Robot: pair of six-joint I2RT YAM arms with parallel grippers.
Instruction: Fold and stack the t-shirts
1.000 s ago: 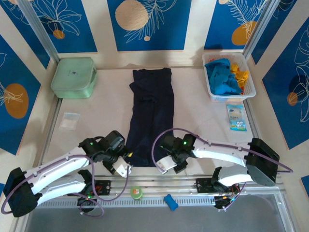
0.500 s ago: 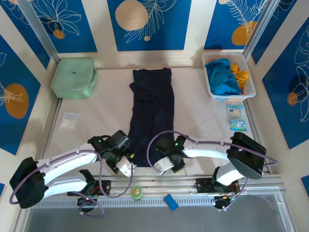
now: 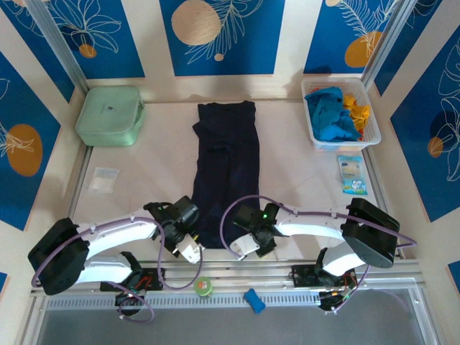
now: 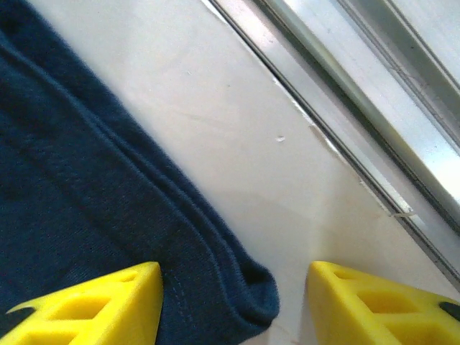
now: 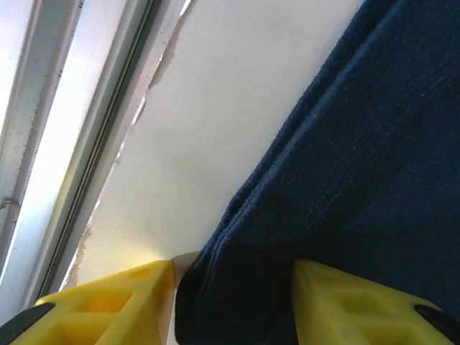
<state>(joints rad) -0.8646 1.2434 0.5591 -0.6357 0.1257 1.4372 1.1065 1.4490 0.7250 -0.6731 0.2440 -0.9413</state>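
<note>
- Found navy t-shirt [image 3: 224, 172] flat on the table [image 3: 158, 165], long axis running near-to-far; near hem corners at both claws
- Saw left gripper [image 4: 233, 291] unclenched, straddling the left hem corner
- Saw right gripper [image 5: 233, 277] astride the right corner; could not tell whether pinched

Robot test booth, like lab: two robot arms [image 3: 108, 237] bolted on metal rail [image 3: 237, 277] at bottom, white table [image 3: 158, 172], blue leaf-pattern wall panels [image 3: 223, 36] around.
</note>
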